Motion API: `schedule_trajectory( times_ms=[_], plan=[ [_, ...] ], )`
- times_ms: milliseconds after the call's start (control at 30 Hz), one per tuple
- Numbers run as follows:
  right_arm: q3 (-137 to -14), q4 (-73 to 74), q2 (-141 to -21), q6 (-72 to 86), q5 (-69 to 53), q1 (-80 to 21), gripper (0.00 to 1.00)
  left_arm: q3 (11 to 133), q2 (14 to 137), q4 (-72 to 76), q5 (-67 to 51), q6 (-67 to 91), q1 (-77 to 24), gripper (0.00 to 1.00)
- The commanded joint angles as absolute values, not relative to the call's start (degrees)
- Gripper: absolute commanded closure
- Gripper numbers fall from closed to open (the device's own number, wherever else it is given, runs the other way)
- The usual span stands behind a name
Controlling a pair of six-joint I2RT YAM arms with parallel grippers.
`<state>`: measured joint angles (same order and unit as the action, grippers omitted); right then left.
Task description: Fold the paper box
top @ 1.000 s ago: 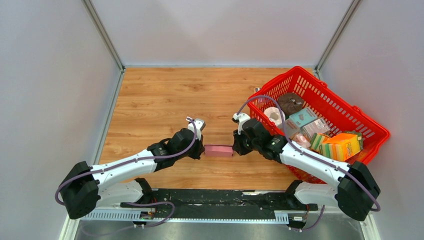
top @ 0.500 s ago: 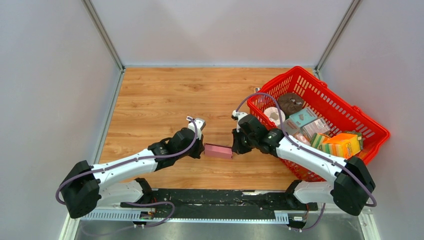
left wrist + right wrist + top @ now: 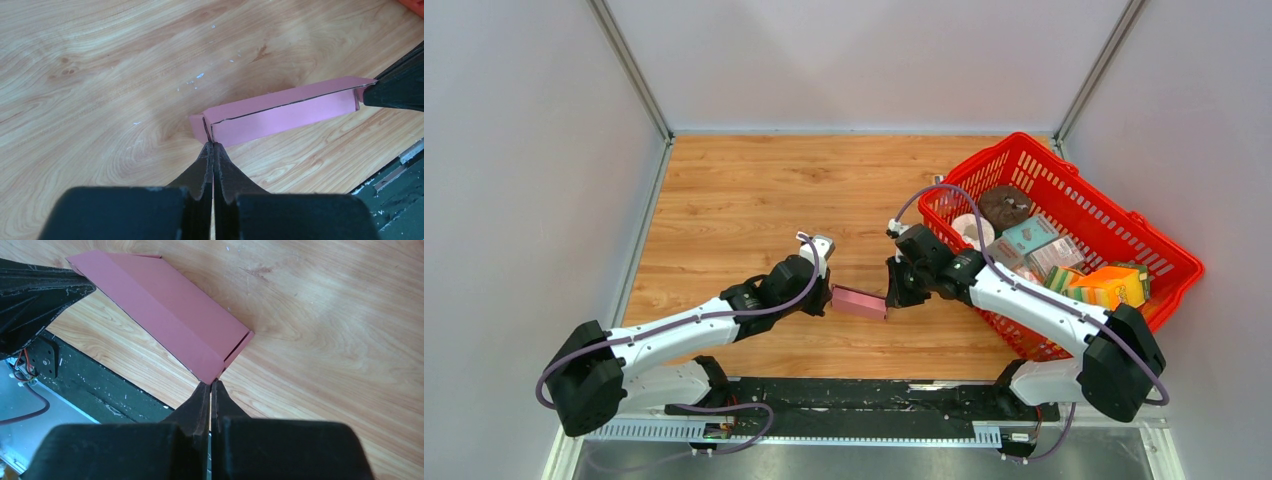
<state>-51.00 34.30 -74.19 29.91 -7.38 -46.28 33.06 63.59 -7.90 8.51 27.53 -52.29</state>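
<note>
The pink paper box (image 3: 860, 302) is a narrow folded strip held between both grippers just above the wooden table. My left gripper (image 3: 828, 298) is shut on its left end; in the left wrist view the fingertips pinch the box's near flap (image 3: 212, 144) and the pink strip (image 3: 280, 114) runs away to the right. My right gripper (image 3: 890, 298) is shut on its right end; in the right wrist view the tips meet (image 3: 210, 384) at the corner of the pink box (image 3: 165, 310), which tilts with one long panel raised.
A red basket (image 3: 1162, 248) stands at the right, holding rolls, teal and orange boxes and sponges, close behind the right arm. The black base rail (image 3: 854, 398) runs along the near table edge. Grey walls (image 3: 524, 150) enclose the wooden table (image 3: 754, 190).
The right gripper has turned a little, nearly in place, and the pink box has tilted from level to slanting, its right end lower. The left gripper has held still.
</note>
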Motion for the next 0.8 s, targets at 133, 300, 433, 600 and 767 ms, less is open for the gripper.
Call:
schedule_trajectory(
  times_ms=[133,300,433,600,767],
  plan=[
    [-53.70,30.94,-75.94,34.71,-12.74,-45.79,1.00,33.93,64.95,-7.65,5.71,27.25,-52.65,1.00],
    [-53.70,29.71,-75.59,35.86,-14.15,-45.26,1.00,33.75,64.95,-7.56,5.63,27.25,-52.65,1.00],
    [-53.88,29.53,-75.85,36.12,-14.50,-45.09,1.00,33.66,65.04,-7.56,5.62,27.25,-52.65,1.00],
    [-53.53,29.97,-76.46,35.59,-13.63,-44.91,1.00,33.49,64.69,-7.56,5.71,27.33,-52.65,1.00],
    [-52.47,29.35,-76.46,35.95,-14.07,-44.56,1.00,33.57,64.60,-7.65,5.71,27.25,-52.65,1.00]
  ],
)
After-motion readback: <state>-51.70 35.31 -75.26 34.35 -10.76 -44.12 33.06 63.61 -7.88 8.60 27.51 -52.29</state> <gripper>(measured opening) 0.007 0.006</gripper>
